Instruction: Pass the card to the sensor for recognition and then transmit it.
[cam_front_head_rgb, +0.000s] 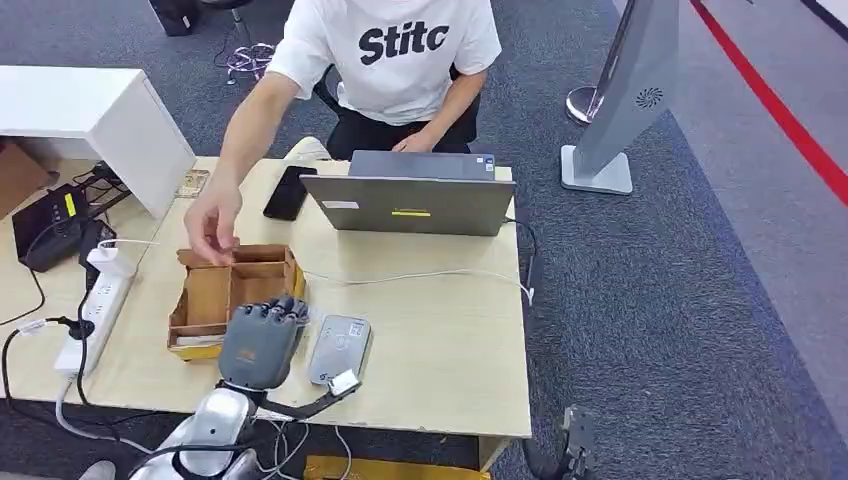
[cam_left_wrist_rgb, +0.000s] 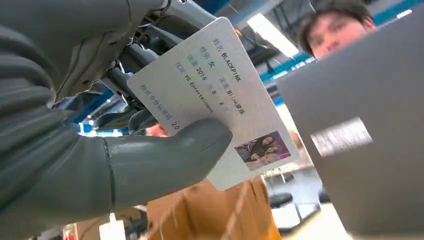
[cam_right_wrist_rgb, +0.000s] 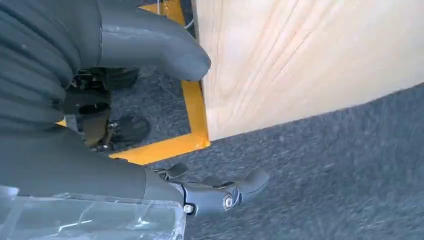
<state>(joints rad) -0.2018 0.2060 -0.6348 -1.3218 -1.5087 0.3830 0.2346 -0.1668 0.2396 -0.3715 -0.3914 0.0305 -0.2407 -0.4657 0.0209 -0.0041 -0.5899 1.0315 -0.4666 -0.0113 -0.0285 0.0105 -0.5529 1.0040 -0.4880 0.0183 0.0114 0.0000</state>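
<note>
My left hand (cam_front_head_rgb: 262, 340) hovers low over the right edge of a cardboard divider box (cam_front_head_rgb: 215, 292), just left of the grey card sensor (cam_front_head_rgb: 338, 348) lying on the wooden table (cam_front_head_rgb: 440, 330). Seen from the left wrist, that hand (cam_left_wrist_rgb: 75, 150) pinches a white ID card (cam_left_wrist_rgb: 220, 90) with printed text and a small photo between thumb and fingers. My right hand (cam_right_wrist_rgb: 75, 160) hangs beside the table's wooden side panel (cam_right_wrist_rgb: 300, 60), thumb and fingers apart and holding nothing. It appears as a dark shape (cam_front_head_rgb: 572, 440) off the table's front right corner.
A person in a white T-shirt (cam_front_head_rgb: 400, 50) sits across the table, one hand (cam_front_head_rgb: 212, 225) held above the box's far end. A grey laptop (cam_front_head_rgb: 415, 195), a black phone (cam_front_head_rgb: 288, 192) and a white cable lie beyond the sensor. A power strip (cam_front_head_rgb: 95, 310) sits left.
</note>
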